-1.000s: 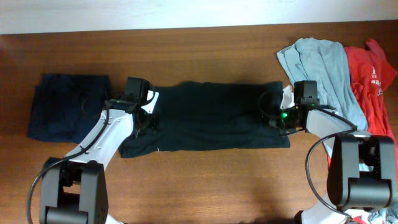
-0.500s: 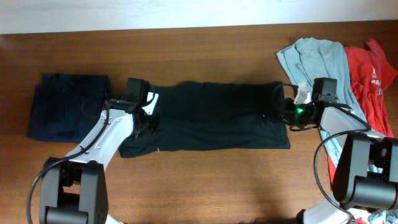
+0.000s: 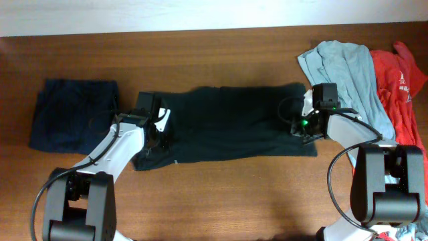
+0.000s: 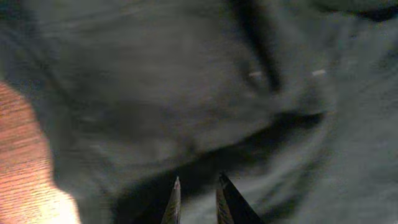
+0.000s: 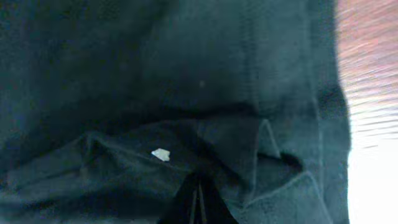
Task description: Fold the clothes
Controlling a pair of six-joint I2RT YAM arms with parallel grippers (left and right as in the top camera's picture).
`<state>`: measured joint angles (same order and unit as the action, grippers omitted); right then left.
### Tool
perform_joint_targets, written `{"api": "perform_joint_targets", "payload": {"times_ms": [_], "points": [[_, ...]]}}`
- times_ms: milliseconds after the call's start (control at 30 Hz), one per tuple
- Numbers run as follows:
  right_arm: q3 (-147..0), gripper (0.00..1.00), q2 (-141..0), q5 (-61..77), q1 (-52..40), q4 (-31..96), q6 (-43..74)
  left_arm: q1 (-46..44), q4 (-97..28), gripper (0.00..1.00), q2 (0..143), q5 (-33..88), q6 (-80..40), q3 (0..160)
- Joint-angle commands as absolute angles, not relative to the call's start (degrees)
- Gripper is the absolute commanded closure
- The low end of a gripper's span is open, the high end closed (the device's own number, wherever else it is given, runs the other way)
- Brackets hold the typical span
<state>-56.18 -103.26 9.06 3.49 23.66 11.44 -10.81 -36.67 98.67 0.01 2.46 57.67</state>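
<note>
The clothes lie on a wooden table. A large black garment (image 3: 227, 124) is spread flat across the middle, left to right. My left gripper (image 3: 157, 132) hovers over its left end. In the left wrist view the left gripper (image 4: 199, 180) has its jaws a narrow gap apart, with dark cloth (image 4: 186, 81) beneath and nothing pinched. My right gripper (image 3: 301, 127) is at the garment's right end. In the right wrist view the right gripper (image 5: 198, 186) is shut, with bunched black cloth (image 5: 249, 149) gathered at its tips beside a small white logo (image 5: 160, 154).
A folded navy garment (image 3: 72, 124) lies at the far left. A pale blue-grey garment (image 3: 344, 70) and a red one (image 3: 401, 80) are heaped at the right edge, close behind the right arm. Bare wood (image 3: 221, 201) runs along the table's front.
The right gripper swung out to the right and came back left, and the black garment's right edge now lies slightly farther right. The left jaws have parted a little.
</note>
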Motion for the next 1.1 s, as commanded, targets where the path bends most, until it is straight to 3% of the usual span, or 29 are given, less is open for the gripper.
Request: {"api": "perform_joint_targets", "payload": {"times_ms": [0,200,433,633,700,800,967,1067], "points": [[-59.0,0.96,-102.7,2.9,3.4,23.1,13.8,-10.7,-36.1,0.79,97.8,0.7,1.7,57.2],[-64.4,0.96,-102.6,3.3,3.5,23.4,13.8,-10.7,-35.6,0.78,97.8,0.7,1.7,57.2],[-67.0,0.91,-102.6,2.5,3.5,29.0,13.8,-10.7,-35.7,0.55,97.8,0.7,1.7,57.0],[-67.1,0.86,-102.6,4.1,3.5,41.6,14.1,-10.7,-35.2,0.49,97.8,0.7,1.4,57.0],[-67.1,0.83,-102.6,6.7,3.5,47.2,14.2,-10.7,-34.4,0.48,98.3,0.7,1.4,57.0],[-67.0,0.72,-102.6,7.3,3.5,54.1,14.3,-10.7,-32.5,0.48,100.9,-0.3,1.1,57.0],[-67.0,0.70,-102.6,7.2,3.9,56.8,14.4,-10.6,-30.5,0.52,105.6,-5.0,-2.9,57.0],[-67.0,0.64,-102.6,7.3,5.8,56.4,15.5,-9.7,-30.7,0.55,105.3,-6.5,-4.7,57.3]]}}
